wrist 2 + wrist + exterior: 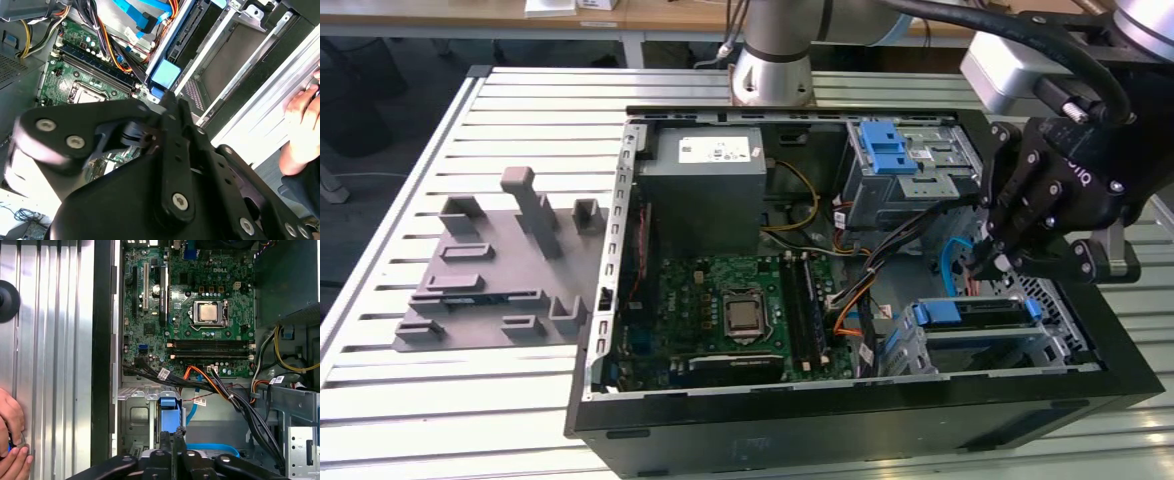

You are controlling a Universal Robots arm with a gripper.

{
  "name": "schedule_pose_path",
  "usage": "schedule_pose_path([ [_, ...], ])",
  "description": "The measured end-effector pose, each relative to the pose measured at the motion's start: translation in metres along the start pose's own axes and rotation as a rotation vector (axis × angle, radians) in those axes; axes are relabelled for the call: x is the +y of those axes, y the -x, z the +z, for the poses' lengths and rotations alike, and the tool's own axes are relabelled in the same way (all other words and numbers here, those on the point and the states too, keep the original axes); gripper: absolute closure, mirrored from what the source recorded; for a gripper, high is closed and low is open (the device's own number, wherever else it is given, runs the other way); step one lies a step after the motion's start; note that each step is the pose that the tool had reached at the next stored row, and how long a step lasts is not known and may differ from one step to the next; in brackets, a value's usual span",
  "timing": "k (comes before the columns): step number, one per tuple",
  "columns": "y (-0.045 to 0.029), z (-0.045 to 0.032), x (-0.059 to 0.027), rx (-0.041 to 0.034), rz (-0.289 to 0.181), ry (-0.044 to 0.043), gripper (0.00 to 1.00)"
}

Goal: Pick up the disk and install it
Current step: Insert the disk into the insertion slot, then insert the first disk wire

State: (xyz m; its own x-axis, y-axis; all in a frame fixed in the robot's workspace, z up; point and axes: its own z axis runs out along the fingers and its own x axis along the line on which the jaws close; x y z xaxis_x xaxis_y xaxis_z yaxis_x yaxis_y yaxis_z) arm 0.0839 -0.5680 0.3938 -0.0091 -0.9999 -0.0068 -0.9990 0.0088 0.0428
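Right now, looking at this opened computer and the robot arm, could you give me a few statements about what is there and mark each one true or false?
1. The computer case lies open on a slatted metal table. True.
2. The gripper hangs over the grey fixture beside the case. False: it is inside the case, at the drive bay by the disk.
3. A cooler covers the processor socket. False: the socket is bare.
4. A person's hand is on the table near the case. True.
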Motion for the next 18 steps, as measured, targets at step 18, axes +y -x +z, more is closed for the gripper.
schedule_pose_path([
  [18, 0.0000, -0.0012, 0.0000, 0.0000, 0.000, 0.0000, 0.89],
])
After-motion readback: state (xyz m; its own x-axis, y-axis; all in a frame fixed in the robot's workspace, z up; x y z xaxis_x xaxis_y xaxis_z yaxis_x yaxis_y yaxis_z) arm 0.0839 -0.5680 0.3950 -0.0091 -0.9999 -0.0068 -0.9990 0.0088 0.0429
